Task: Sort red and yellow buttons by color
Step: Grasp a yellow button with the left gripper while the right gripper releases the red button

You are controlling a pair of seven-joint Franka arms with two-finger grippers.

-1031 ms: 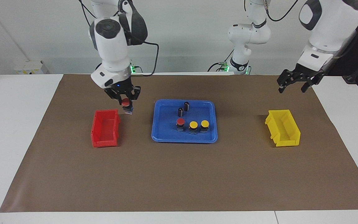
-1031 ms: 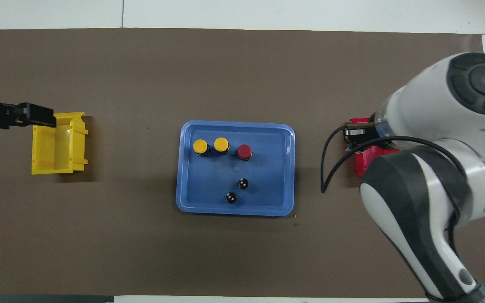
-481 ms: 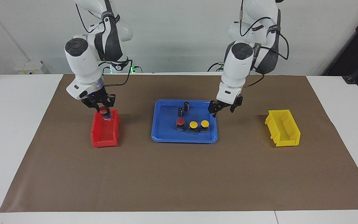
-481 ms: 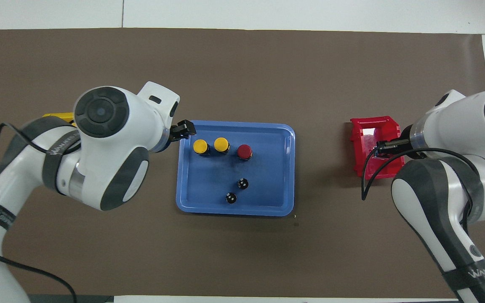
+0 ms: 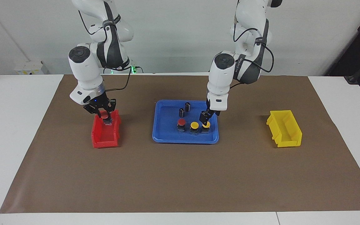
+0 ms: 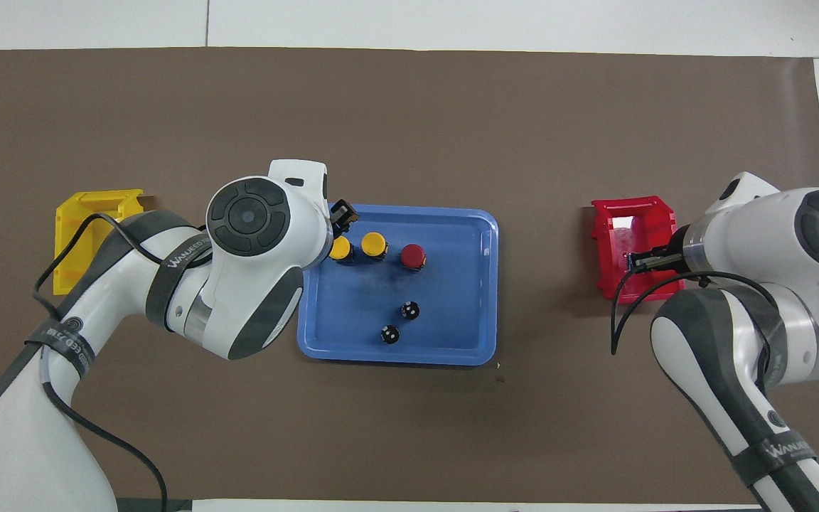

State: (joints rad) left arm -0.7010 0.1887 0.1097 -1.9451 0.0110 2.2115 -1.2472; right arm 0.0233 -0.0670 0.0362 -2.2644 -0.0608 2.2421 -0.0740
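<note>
A blue tray [image 5: 184, 140] [image 6: 395, 358] holds one red button [image 5: 182, 122] [image 6: 413, 255] and two yellow buttons in a row. My left gripper [image 5: 205, 121] [image 6: 339, 229] is open, low over the yellow button [image 5: 206, 125] [image 6: 340, 249] at the row's end toward the left arm. The other yellow button [image 5: 194, 125] [image 6: 374, 244] stands beside it. My right gripper [image 5: 106, 118] is shut on a second red button [image 5: 105, 116] and holds it just inside the top of the red bin [image 5: 105, 136] [image 6: 612, 235]. From overhead the right arm hides that button.
Two small black cylinders [image 5: 181, 112] [image 6: 410, 310] stand in the tray, nearer to the robots than the buttons. A yellow bin [image 5: 284, 128] [image 6: 72, 235] sits toward the left arm's end of the brown mat.
The left arm swung in from over the yellow bin's end and came down onto the yellow button in the tray. The right gripper carried its red button over the red bin and lowered it.
</note>
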